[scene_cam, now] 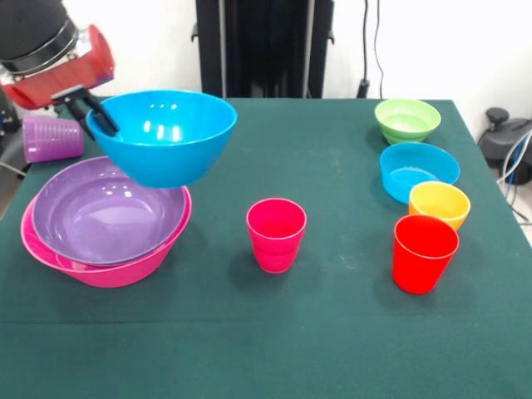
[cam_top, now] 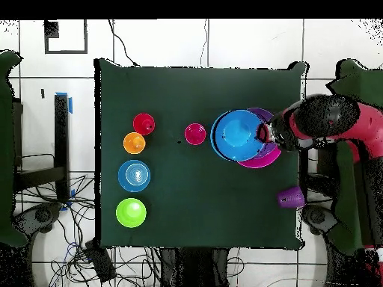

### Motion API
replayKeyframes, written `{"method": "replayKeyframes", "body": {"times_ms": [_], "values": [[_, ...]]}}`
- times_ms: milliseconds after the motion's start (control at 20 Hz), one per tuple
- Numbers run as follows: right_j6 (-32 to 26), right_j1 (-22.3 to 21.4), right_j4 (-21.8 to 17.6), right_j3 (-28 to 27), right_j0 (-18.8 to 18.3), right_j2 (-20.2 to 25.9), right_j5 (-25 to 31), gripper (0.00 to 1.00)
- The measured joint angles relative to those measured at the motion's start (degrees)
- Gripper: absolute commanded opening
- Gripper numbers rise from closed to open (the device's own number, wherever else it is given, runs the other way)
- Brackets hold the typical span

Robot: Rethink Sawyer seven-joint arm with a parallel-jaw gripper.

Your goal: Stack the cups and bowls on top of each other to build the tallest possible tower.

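My gripper (scene_cam: 101,116) is shut on the rim of the large blue bowl (scene_cam: 170,137) and holds it in the air above the tower. The tower is the large purple bowl (scene_cam: 104,212) nested in the huge pink bowl (scene_cam: 116,270) at the table's left. In the overhead view the gripper (cam_top: 263,134) holds the blue bowl (cam_top: 238,134) over the pink bowl (cam_top: 258,159). The purple cup (scene_cam: 51,138) lies on its side behind them. The magenta-pink cup (scene_cam: 276,234) stands mid-table. The red cup (scene_cam: 425,253), orange bowl (scene_cam: 439,203), cyan bowl (scene_cam: 418,170) and green bowl (scene_cam: 406,120) line the right side. The small dark blue bowl is not seen.
The robot's black pedestal (scene_cam: 264,46) stands behind the table's far edge. Cables (scene_cam: 514,158) hang off the right side. The green table (scene_cam: 332,332) is bare along its front.
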Motion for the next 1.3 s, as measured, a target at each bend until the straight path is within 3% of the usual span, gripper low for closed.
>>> {"method": "replayKeyframes", "body": {"times_ms": [1300], "values": [[-10.15, 5.5, -4.16, -3.23, -1.5, -0.93, 0.0, 0.0]]}}
